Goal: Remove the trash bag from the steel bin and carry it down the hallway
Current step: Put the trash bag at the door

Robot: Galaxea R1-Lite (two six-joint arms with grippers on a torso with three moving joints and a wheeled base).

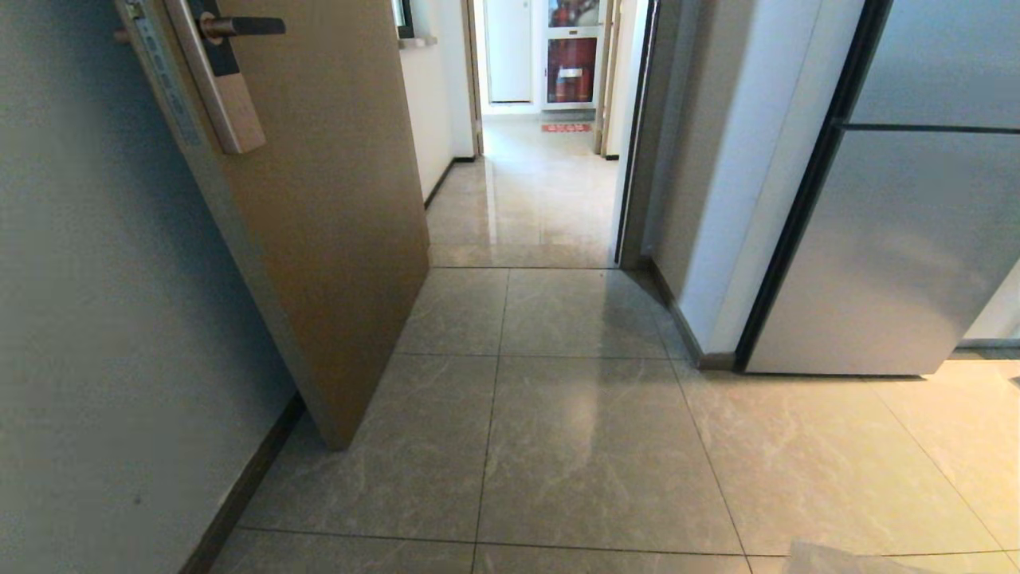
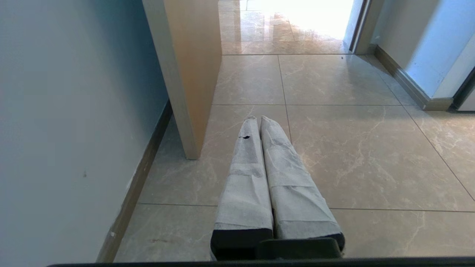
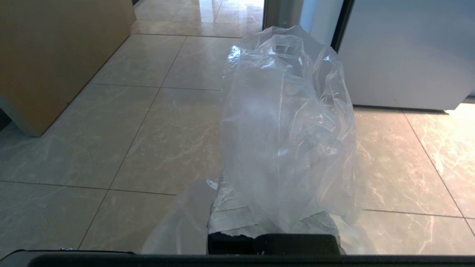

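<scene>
The trash bag (image 3: 285,122), thin crinkly clear plastic, drapes over my right gripper (image 3: 267,126), which is shut on it; only the tape-wrapped fingers (image 3: 233,218) show near their base. A pale corner of the bag (image 1: 845,558) shows at the bottom edge of the head view. My left gripper (image 2: 258,118) is shut and empty, hanging over the floor tiles near the door's lower corner. The hallway (image 1: 534,199) lies straight ahead through the open doorway, with glossy tiles and white walls. The steel bin is out of view.
An open tan wooden door (image 1: 335,199) with a lever handle (image 1: 239,28) stands on the left against a grey wall (image 1: 96,319). A tall grey appliance (image 1: 900,239) and a white wall corner (image 1: 717,239) flank the doorway on the right. A red cabinet (image 1: 571,68) closes the far end.
</scene>
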